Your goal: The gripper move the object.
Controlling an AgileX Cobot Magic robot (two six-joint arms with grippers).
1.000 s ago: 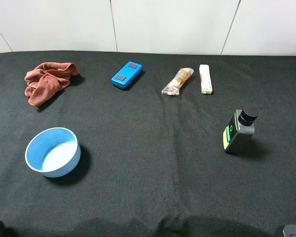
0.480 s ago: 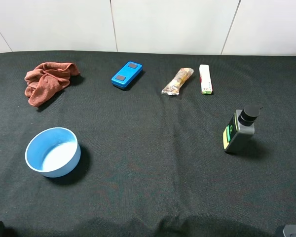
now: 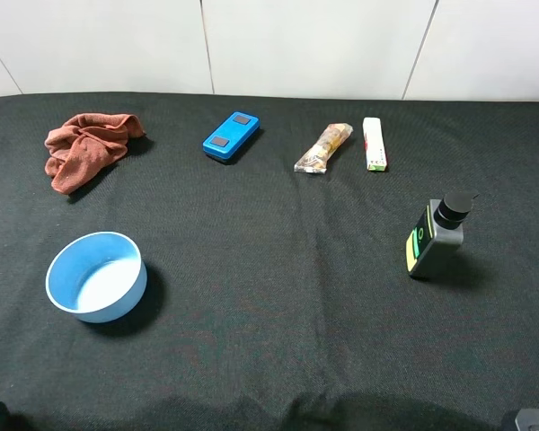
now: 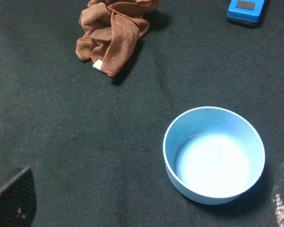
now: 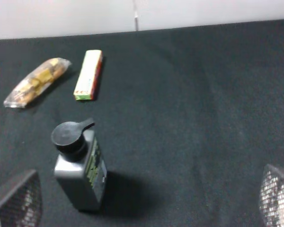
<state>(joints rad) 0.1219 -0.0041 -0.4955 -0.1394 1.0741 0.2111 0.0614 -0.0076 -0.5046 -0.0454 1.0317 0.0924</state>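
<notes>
The object, a slim white box (image 3: 374,144) with a red side edge and a green end, lies flat at the back right of the black cloth. It also shows in the right wrist view (image 5: 88,74), far ahead of my right gripper (image 5: 146,198). That gripper is open and empty, with only its two mesh-patterned fingertips (image 5: 16,201) showing, wide apart. My left gripper (image 4: 147,198) is open and empty too, high over the cloth near a blue bowl (image 4: 214,161). The box is out of the left wrist view.
A grey bottle with a black cap (image 3: 437,237) stands between the right gripper and the box. A tan snack wrapper (image 3: 324,148) lies just left of the box. A blue case (image 3: 231,136), a rust-red cloth (image 3: 83,148) and the blue bowl (image 3: 96,276) are on the left.
</notes>
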